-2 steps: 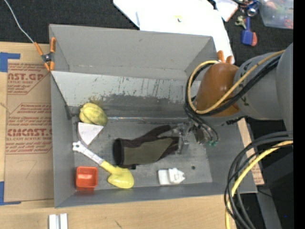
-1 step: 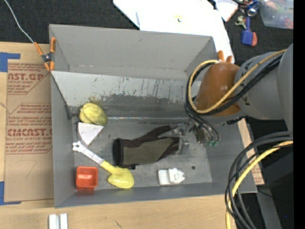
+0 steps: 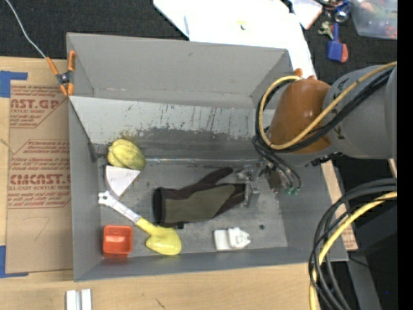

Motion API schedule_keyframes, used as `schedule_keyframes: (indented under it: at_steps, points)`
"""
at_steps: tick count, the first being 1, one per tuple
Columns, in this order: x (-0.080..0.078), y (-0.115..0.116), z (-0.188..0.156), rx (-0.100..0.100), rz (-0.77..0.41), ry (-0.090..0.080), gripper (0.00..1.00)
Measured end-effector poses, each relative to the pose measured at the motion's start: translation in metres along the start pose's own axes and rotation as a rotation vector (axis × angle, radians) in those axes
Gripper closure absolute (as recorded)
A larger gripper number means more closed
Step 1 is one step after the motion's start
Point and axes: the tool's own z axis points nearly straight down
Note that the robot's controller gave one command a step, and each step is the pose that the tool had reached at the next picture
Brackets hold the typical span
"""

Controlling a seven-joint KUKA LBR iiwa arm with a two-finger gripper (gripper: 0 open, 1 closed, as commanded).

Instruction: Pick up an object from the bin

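Closest to me, along the front wall of the grey bin (image 3: 193, 258), lie 3 things in a row. An orange-red block (image 3: 117, 239) sits in the left corner. Just beside it is the yellow head of a scraper (image 3: 161, 240), whose white handle runs back and to the left. Further right, well apart, is a small white plastic piece (image 3: 230, 239). Behind these, in the middle of the floor, a dark brown and olive work glove lies flat, and its right end narrows into a dark strip that goes up to the gripper (image 3: 250, 187). The gripper is low at this right end of the glove and seems to touch it. Whether it is wide or narrow, or has the glove, I cannot tell, because metal and dark glove run together there. On the left, behind the scraper handle, is a white triangle piece (image 3: 120, 178). Touching it from behind is a yellow-green lumpy ball (image 3: 126, 154), at the foot of the back wall. The arm (image 3: 364, 118) comes in from the right, with an orange cover (image 3: 300, 112) at its wrist.
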Motion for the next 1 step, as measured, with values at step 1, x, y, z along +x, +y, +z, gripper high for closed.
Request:
schedule_keyframes:
  at_steps: [1]
  points:
    - [-0.0011, 0.0000, -0.0225, 0.001, 0.000, -0.005, 1.00]
